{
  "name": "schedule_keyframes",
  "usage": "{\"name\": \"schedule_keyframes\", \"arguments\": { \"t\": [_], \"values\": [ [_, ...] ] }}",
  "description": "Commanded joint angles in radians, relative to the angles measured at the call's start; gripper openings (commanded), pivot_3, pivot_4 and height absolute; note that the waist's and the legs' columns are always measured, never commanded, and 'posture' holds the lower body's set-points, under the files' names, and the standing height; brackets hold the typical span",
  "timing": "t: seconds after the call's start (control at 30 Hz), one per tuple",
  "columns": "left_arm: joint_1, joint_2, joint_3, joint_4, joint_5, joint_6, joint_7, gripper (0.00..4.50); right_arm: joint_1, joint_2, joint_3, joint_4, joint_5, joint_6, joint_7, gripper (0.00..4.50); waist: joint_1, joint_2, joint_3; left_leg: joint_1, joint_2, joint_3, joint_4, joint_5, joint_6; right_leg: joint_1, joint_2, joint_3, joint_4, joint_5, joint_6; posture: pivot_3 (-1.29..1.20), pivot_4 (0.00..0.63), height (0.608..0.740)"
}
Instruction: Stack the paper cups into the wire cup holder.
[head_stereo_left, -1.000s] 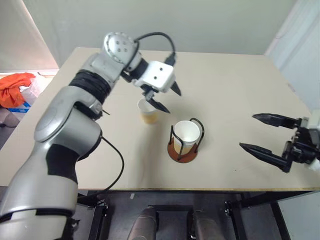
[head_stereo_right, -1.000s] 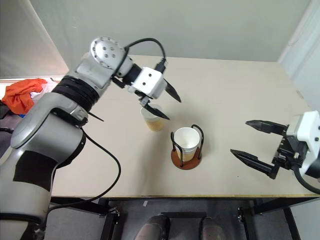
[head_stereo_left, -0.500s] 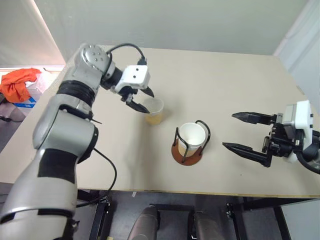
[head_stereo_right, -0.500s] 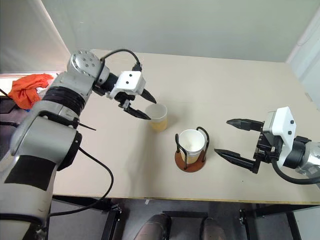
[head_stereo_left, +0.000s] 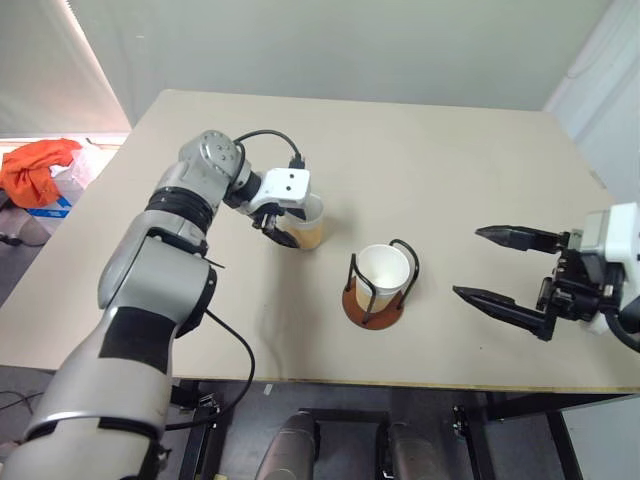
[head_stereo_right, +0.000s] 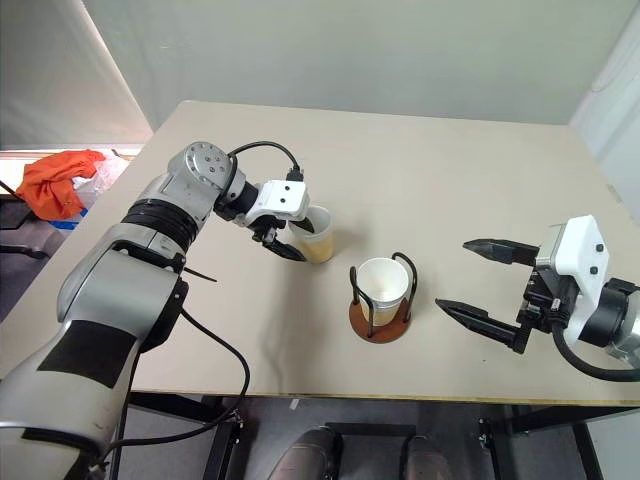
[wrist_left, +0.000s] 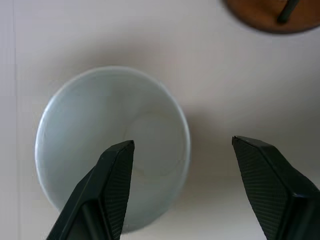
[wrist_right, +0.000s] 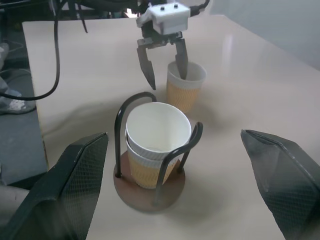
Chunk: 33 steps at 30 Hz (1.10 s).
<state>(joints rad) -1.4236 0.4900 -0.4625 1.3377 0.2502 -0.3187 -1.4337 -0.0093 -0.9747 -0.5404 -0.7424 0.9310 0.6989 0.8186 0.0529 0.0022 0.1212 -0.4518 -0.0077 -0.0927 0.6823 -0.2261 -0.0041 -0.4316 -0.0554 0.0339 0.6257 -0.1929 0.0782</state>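
One paper cup (head_stereo_left: 309, 222) stands upright on the tan table (head_stereo_left: 450, 170), tan outside and white inside. My left gripper (head_stereo_left: 289, 226) is open and straddles its wall: in the left wrist view one finger (wrist_left: 112, 190) is inside the cup (wrist_left: 100, 125) and the other finger (wrist_left: 267, 185) is outside it. To the right, the wire cup holder (head_stereo_left: 358, 306) holds two nested paper cups (wrist_right: 157, 145) inside its black loops. My right gripper (head_stereo_left: 468, 262) hangs open above the table's right side, well apart from the holder.
An orange cloth (head_stereo_left: 35, 170) lies beyond the table's left edge. A black cable (head_stereo_left: 262, 138) loops over my left wrist. Bare table surface stretches behind the cup and between the holder and my right gripper.
My left gripper has come down and leftward onto the loose cup, rolling its wrist, so one finger now sits inside the rim. The right gripper has moved slightly leftward.
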Motion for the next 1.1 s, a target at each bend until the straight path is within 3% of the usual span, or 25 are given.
{"name": "schedule_keyframes", "arguments": {
  "t": [0.03, 0.23, 0.47, 0.6, 0.7, 0.9, 0.97, 1.1],
  "values": [
    [-0.015, -0.003, 0.039, -0.003, 0.015, 0.002, -0.004, 2.15, -0.007, -0.005, -0.060, -0.026, 0.062, 0.003, -0.023, 4.50, 0.000, 0.000, 0.000, 0.000, 0.000, 0.000, 0.000, 0.000, 0.000, 0.000, 0.000, 0.000, 0.000, 0.000, 0.000, 0.00, 0.150, 0.740],
    [-0.021, -0.001, 0.072, -0.008, 0.023, -0.006, -0.050, 0.02, 0.068, -0.009, -0.175, -0.046, 0.141, 0.023, 0.006, 4.50, 0.001, 0.000, 0.000, 0.000, -0.001, -0.001, 0.000, 0.000, 0.000, 0.000, 0.000, 0.001, 0.000, 0.000, 0.001, 0.00, 0.150, 0.740],
    [-0.059, 0.032, 0.141, -0.024, -0.021, -0.038, -0.168, 0.02, 0.400, 0.112, -0.598, -0.086, 0.311, 0.048, 0.093, 4.50, 0.006, 0.000, 0.000, -0.002, -0.002, 0.000, -0.001, -0.003, 0.003, -0.001, 0.000, 0.002, -0.001, -0.004, 0.001, 0.00, 0.150, 0.740],
    [-0.118, 0.024, 0.145, -0.042, -0.133, -0.067, -0.181, 0.02, 0.608, 0.208, -0.736, -0.142, 0.336, 0.017, 0.134, 4.50, 0.008, -0.002, -0.001, -0.002, -0.006, 0.000, -0.001, -0.005, 0.005, 0.000, 0.002, 0.001, 0.000, -0.011, 0.000, 0.00, 0.150, 0.740],
    [-0.144, 0.015, 0.068, -0.121, -0.323, -0.047, -0.181, 0.02, 0.644, 0.204, -0.717, -0.148, 0.281, -0.029, 0.133, 4.50, 0.005, -0.003, -0.001, 0.000, -0.009, 0.001, -0.001, -0.007, 0.006, 0.002, 0.001, 0.003, 0.000, -0.015, -0.002, 0.00, 0.150, 0.740],
    [-0.131, 0.145, -0.304, -0.514, -0.833, 0.040, -0.181, 0.02, 0.601, 0.158, -0.637, -0.167, 0.296, -0.073, 0.061, 4.50, -0.004, -0.003, 0.000, 0.003, -0.015, 0.005, -0.001, -0.008, 0.008, 0.003, -0.002, 0.019, 0.000, -0.011, 0.008, 0.00, 0.150, 0.740],
    [-0.142, 0.178, -0.381, -0.582, -0.921, 0.029, -0.181, 0.02, 0.598, 0.154, -0.623, -0.171, 0.297, -0.085, 0.052, 4.50, -0.005, -0.003, -0.001, 0.005, -0.015, 0.007, -0.001, -0.009, 0.009, 0.004, -0.001, 0.021, 0.001, -0.007, 0.016, 0.00, 0.150, 0.740],
    [-0.167, 0.237, -0.513, -0.678, -1.038, -0.013, -0.181, 0.02, 0.574, 0.131, -0.585, -0.171, 0.293, -0.099, 0.027, 4.50, -0.006, -0.003, -0.001, 0.007, -0.015, 0.010, 0.000, -0.010, 0.011, 0.005, -0.004, 0.023, 0.001, -0.008, 0.016, 0.00, 0.150, 0.740]
  ]
}}
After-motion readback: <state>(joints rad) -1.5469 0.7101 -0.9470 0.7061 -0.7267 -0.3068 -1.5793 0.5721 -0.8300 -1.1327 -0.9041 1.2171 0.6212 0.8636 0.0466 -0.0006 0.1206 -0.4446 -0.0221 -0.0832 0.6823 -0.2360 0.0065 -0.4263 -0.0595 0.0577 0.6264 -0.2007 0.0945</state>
